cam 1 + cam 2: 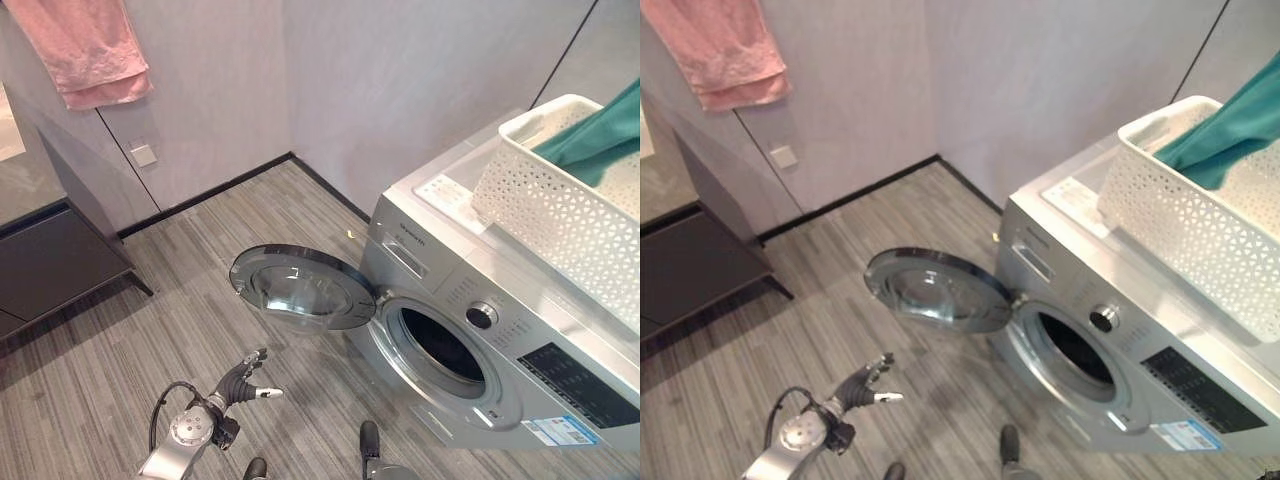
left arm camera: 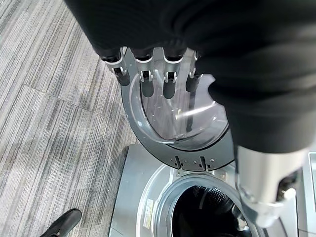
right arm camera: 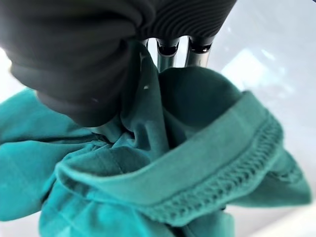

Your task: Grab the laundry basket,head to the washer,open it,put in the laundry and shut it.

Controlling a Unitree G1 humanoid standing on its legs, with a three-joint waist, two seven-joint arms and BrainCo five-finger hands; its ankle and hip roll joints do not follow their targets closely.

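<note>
From the head camera I see the silver front-loading washer (image 1: 500, 330) standing against the grey wall with its round glass door (image 1: 300, 288) swung fully open toward the robot's left, leaving the dark drum opening (image 1: 440, 345) exposed. On the washer's top sits the white perforated laundry basket (image 1: 1185, 225), with a teal garment (image 1: 1225, 135) rising out of it toward the upper right edge of the view.

My right wrist camera looks straight into that teal cloth: the right hand (image 3: 170, 47) has its fingers buried in the bunched fabric, which wraps round them with a stitched hem folded across the front, so I read it as clutching the garment in front of the pale wall.

The left hand (image 1: 243, 380) hangs low over the grey striped floor (image 1: 120, 380), well apart from the door, fingers spread loosely and holding nothing. Its wrist camera looks down past the relaxed fingers (image 2: 170, 81) at the door glass and the hinge.

There is a blue-and-white sticker (image 1: 562, 431) on the washer's lower front corner and small lettering on the panel; I cannot read either. A pink towel (image 1: 85, 50) hangs on the wall at the upper left, above a dark cabinet (image 1: 50, 265).
</note>
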